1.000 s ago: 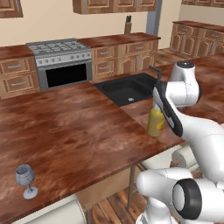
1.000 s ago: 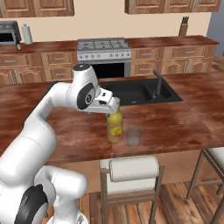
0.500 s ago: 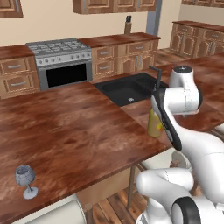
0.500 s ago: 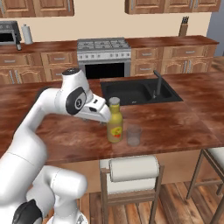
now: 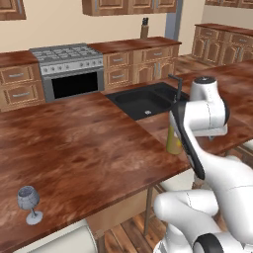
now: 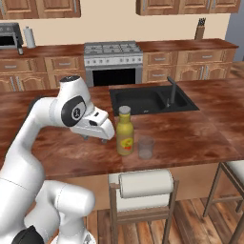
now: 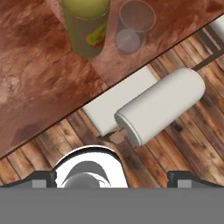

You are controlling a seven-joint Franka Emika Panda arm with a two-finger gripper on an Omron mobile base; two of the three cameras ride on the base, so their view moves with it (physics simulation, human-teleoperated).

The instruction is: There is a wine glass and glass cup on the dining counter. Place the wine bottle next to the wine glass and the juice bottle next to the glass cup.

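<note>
Right base view: spread, empty gripper point(image 6: 96, 137) hangs left of upright stout mustard-yellow juice bottle point(image 6: 125, 137), clear tumbler point(image 6: 146, 147) just right.

Juice bottle and glass cup side by side near the front edge of your bench, wine glass far off to the left.

You have the juice bottle point(image 6: 125, 137) standing upright on the dining bench point(image 6: 200, 138), with the glass cup point(image 6: 146, 147) just beside it on its right in the right base view, both in front of the sink point(image 6: 143, 99) set into the bench. Your pincer point(image 6: 95, 139) sits just left of the bottle, apart from it. The wine glass point(image 5: 28, 203) stands well apart, at the bench's near left corner in the left base view. A stool point(image 6: 145, 186) stands below the edge, in front of the bottle and cup. Behind the bench, the stove point(image 6: 113, 61) sits against the wall.
</note>
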